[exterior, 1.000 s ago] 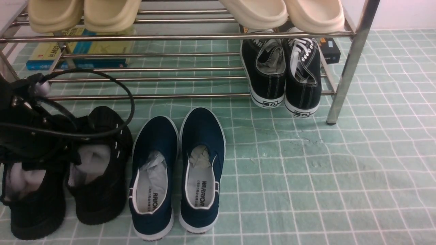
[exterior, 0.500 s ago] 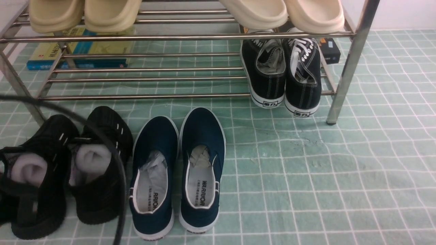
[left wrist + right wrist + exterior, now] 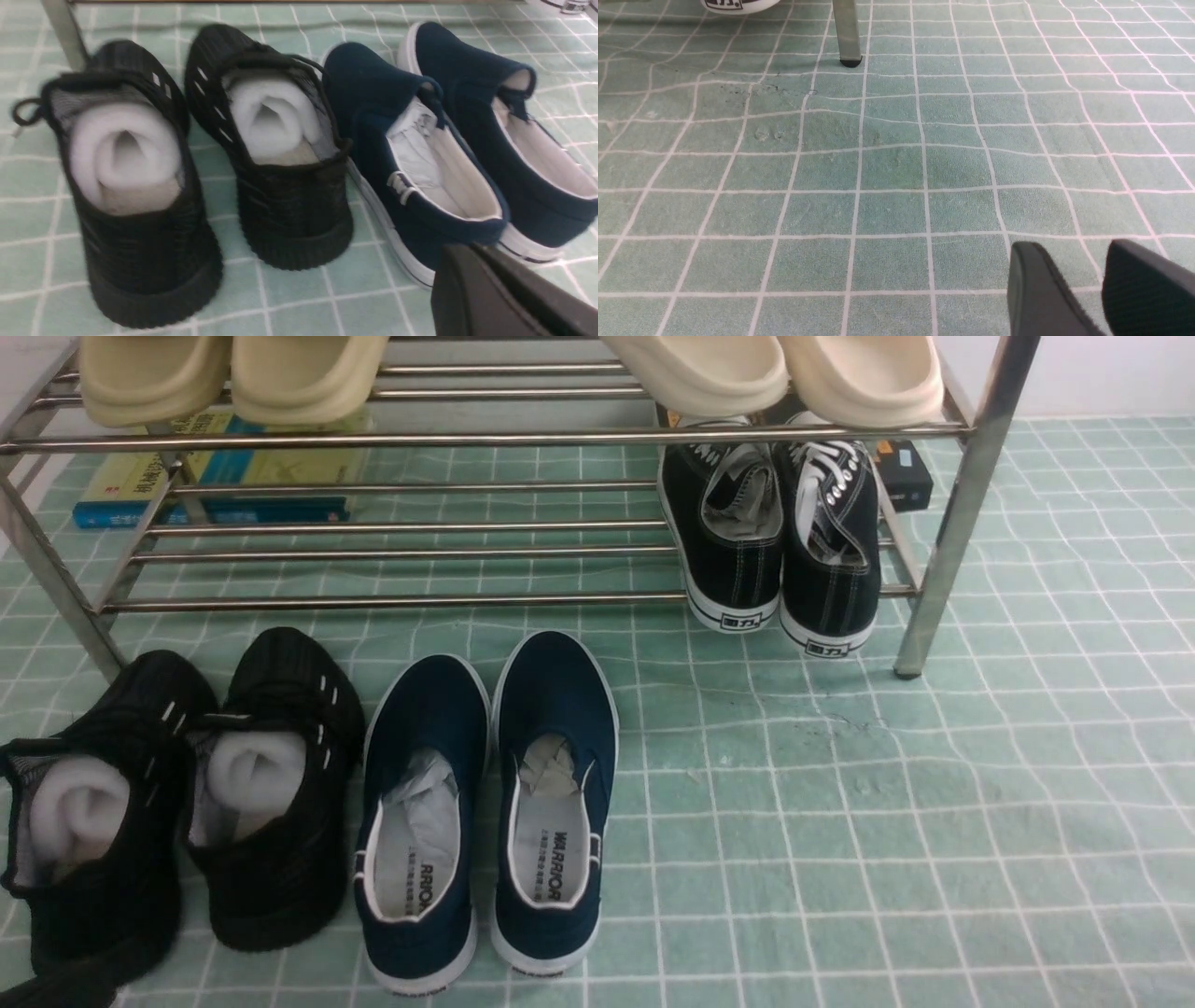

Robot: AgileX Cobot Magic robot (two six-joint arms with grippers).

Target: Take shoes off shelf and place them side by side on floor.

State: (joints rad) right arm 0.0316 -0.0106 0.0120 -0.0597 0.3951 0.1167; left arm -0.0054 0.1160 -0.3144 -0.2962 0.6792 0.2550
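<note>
Nearest us, right tool: fingers slightly apart, holding nothing, over bare floor. Left tool: only a dark edge shows; it is shut. Sneakers sit side by side on floor, before shelf. We judge them light, soft knit; foam-stuffed collar or heel suits gripping.

The left hand shows only as one dark finger edge, its fingers shut, while the right hand hangs low with two fingers slightly parted, gripping nothing.
</note>
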